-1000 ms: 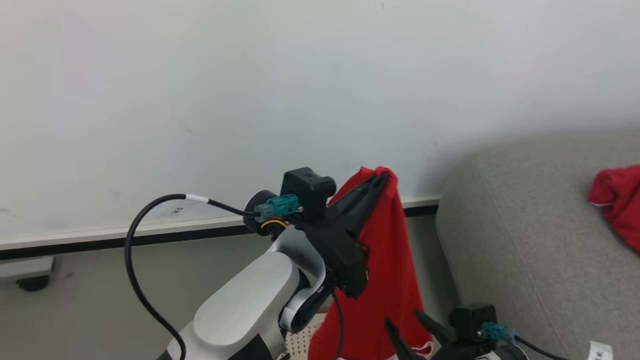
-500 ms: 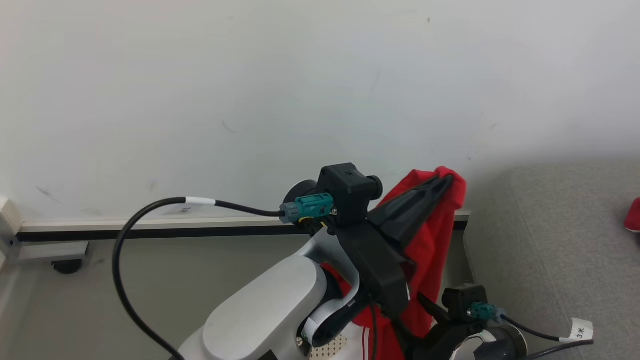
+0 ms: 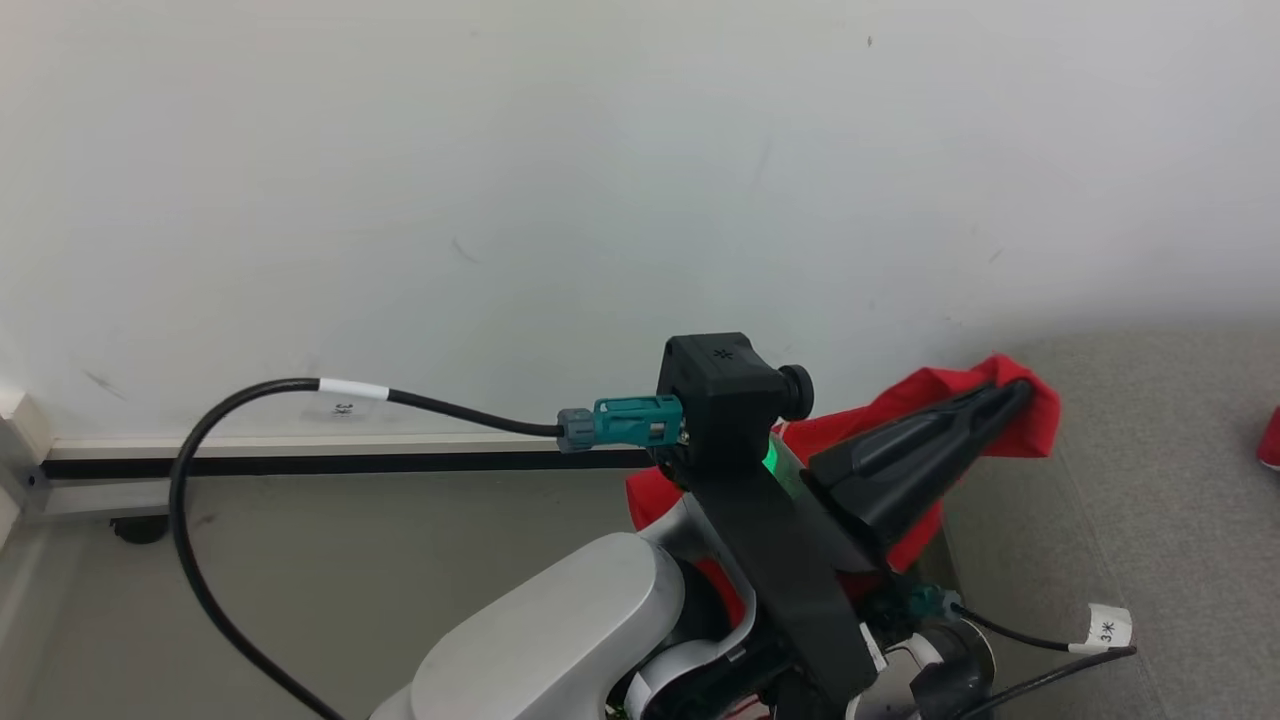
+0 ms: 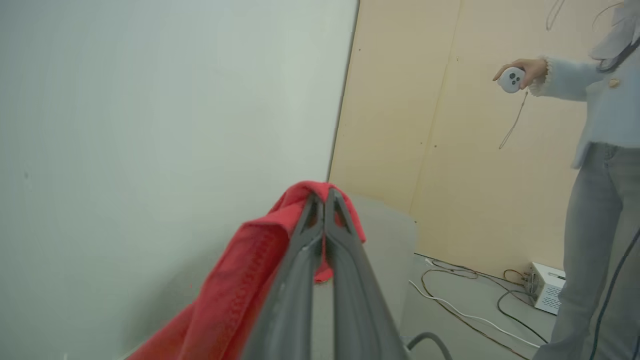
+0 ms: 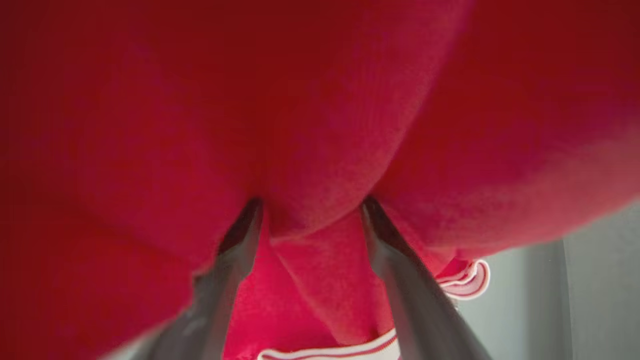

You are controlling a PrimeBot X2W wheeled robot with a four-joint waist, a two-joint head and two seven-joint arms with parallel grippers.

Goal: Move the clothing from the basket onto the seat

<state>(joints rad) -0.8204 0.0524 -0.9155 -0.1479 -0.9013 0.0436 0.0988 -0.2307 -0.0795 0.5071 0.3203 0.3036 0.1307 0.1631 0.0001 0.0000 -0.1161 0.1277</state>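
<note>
My left gripper (image 3: 1012, 398) is raised and shut on a fold of red clothing (image 3: 905, 400), which hangs down behind the fingers over the left edge of the grey seat (image 3: 1150, 470). In the left wrist view the same gripper (image 4: 324, 197) pinches the red clothing (image 4: 240, 280) at its tips. My right gripper (image 5: 312, 205) has its fingers spread apart under the hanging red clothing (image 5: 320, 115), with fabric and white trim between them and the tips covered. A second red garment (image 3: 1272, 440) lies on the seat at the far right edge. The basket is out of view.
A white wall (image 3: 500, 200) with a dark baseboard (image 3: 300, 462) stands close behind. In the left wrist view a person (image 4: 600, 165) holding a white controller (image 4: 511, 80) stands at the right, with cables (image 4: 465, 310) and a white box (image 4: 547, 287) on the floor.
My left gripper has swung right and tilted lower, carrying the red garment over the seat's edge. The head camera has turned. My right gripper has slipped behind the left arm.
</note>
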